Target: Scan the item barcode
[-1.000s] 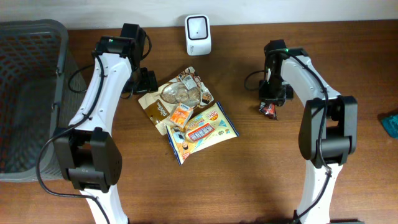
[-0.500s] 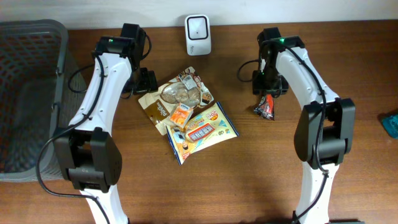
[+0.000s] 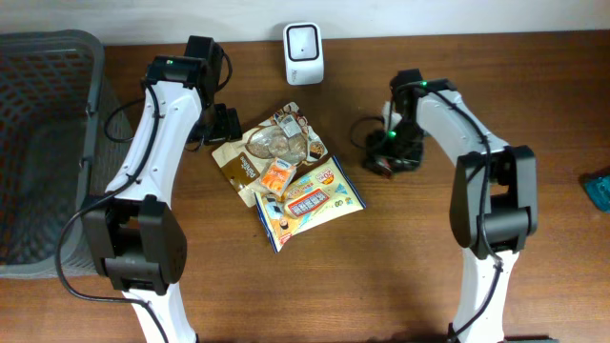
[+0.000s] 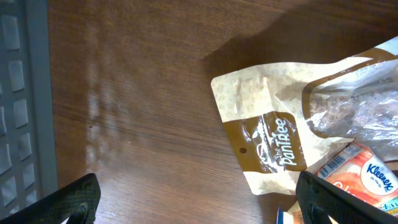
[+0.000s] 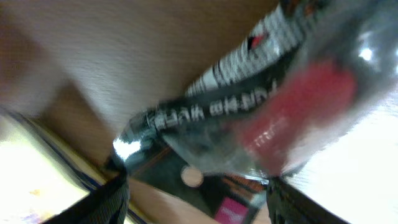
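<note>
A black and red snack packet (image 5: 267, 118) fills the right wrist view, blurred, lying just beyond the fingers. My right gripper (image 5: 199, 199) stands over it with its jaws wide apart, open. In the overhead view this gripper (image 3: 391, 152) is low over the table, right of the item pile, and the packet (image 3: 377, 166) shows only as a dark bit beneath it. The white scanner (image 3: 303, 40) stands at the back centre. My left gripper (image 4: 199, 205) is open and holds nothing, above bare wood beside a brown pouch (image 4: 267, 137).
A pile of packets lies mid-table: brown pouch (image 3: 243, 164), orange tissue pack (image 3: 277, 174), colourful snack bag (image 3: 310, 198). A grey basket (image 3: 91, 143) stands at the left edge. A teal item (image 3: 599, 191) lies at the far right edge.
My right arm has swung left towards the pile with the packet, and its jaws have gone from shut on the packet to wide apart. The left arm has not moved.
</note>
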Robot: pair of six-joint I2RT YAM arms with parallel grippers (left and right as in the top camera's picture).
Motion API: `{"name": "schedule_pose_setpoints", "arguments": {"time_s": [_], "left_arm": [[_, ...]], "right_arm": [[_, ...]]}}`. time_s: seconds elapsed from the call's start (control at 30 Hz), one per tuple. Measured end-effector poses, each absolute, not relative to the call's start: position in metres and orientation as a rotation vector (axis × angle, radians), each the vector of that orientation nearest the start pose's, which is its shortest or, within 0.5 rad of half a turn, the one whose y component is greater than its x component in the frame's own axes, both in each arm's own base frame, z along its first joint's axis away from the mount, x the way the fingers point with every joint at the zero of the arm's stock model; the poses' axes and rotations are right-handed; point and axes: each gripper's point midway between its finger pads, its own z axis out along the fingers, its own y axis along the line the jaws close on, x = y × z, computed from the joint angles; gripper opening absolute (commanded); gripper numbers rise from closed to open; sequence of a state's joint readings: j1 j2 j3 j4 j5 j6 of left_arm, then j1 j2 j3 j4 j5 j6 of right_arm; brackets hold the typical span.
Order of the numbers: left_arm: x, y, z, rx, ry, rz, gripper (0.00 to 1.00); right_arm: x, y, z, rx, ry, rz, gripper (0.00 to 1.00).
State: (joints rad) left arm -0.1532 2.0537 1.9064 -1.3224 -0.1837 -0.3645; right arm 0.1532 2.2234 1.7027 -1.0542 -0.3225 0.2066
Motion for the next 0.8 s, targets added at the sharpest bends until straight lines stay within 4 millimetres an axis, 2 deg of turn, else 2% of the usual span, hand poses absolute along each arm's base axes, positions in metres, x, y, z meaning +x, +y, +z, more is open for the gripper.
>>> {"name": "schedule_pose_setpoints", "arguments": {"time_s": [0.03, 0.07, 0.13, 0.17, 0.23, 0.27, 0.3, 0.33, 0.37, 0.43, 0.47, 0.53, 0.57, 0.6, 0.63, 0.7, 0.8], "left_arm": [[0.418, -0.033, 0.129, -0.329, 2.971, 0.228, 0.99], [0.418, -0.033, 0.129, -0.329, 2.971, 0.228, 0.99], [0.418, -0.033, 0.129, -0.329, 2.972, 0.228, 0.99], [0.418, -0.033, 0.129, -0.329, 2.970, 0.227, 0.99], [0.418, -0.033, 0.129, -0.329, 2.971, 0.227, 0.99], [0.418, -0.033, 0.129, -0.329, 2.972, 0.227, 0.99], [0.418, -0.033, 0.129, -0.329, 2.970, 0.227, 0.99], [0.418, -0.033, 0.129, -0.329, 2.971, 0.228, 0.99], [0.418, -0.033, 0.129, -0.329, 2.971, 0.228, 0.99], [0.418, -0.033, 0.129, -0.329, 2.971, 0.228, 0.99], [0.418, -0.033, 0.129, -0.329, 2.970, 0.227, 0.99], [0.418, -0.033, 0.129, -0.329, 2.971, 0.228, 0.99], [0.418, -0.033, 0.129, -0.329, 2.970, 0.227, 0.99], [0.418, -0.033, 0.129, -0.329, 2.971, 0.228, 0.99], [0.418, -0.033, 0.129, -0.329, 2.971, 0.228, 0.99], [0.418, -0.033, 0.129, -0.329, 2.971, 0.228, 0.99], [0.418, -0.033, 0.129, -0.329, 2.971, 0.228, 0.99]], "right_arm": [[0.425, 0.141, 0.020, 0.111, 3.081, 0.601, 0.71], [0.434, 0.155, 0.024, 0.117, 3.031, 0.666, 0.73], [0.449, 0.176, 0.036, 0.122, 2.953, 0.781, 0.80], [0.453, 0.177, 0.046, 0.141, 2.942, 0.811, 0.82], [0.468, 0.171, 0.073, 0.102, 2.894, 0.833, 0.82], [0.482, 0.163, 0.096, 0.017, 2.834, 0.821, 0.82], [0.491, 0.154, 0.109, -0.060, 2.795, 0.769, 0.82], [0.501, 0.144, 0.117, -0.137, 2.756, 0.687, 0.89], [0.509, 0.131, 0.120, -0.222, 2.727, 0.565, 0.96], [0.515, 0.117, 0.115, -0.390, 2.699, 0.368, 0.95], [0.522, 0.117, 0.114, -0.481, 2.658, 0.298, 0.83], [0.535, 0.123, 0.111, -0.576, 2.586, 0.234, 0.50], [0.537, 0.128, 0.100, -0.624, 2.584, 0.213, 0.36], [0.535, 0.129, 0.089, -0.627, 2.603, 0.211, 0.26], [0.533, 0.130, 0.078, -0.620, 2.629, 0.215, 0.21], [0.526, 0.126, 0.056, -0.608, 2.698, 0.207, 0.18], [0.507, 0.117, 0.043, -0.608, 2.799, 0.179, 0.04]]}}
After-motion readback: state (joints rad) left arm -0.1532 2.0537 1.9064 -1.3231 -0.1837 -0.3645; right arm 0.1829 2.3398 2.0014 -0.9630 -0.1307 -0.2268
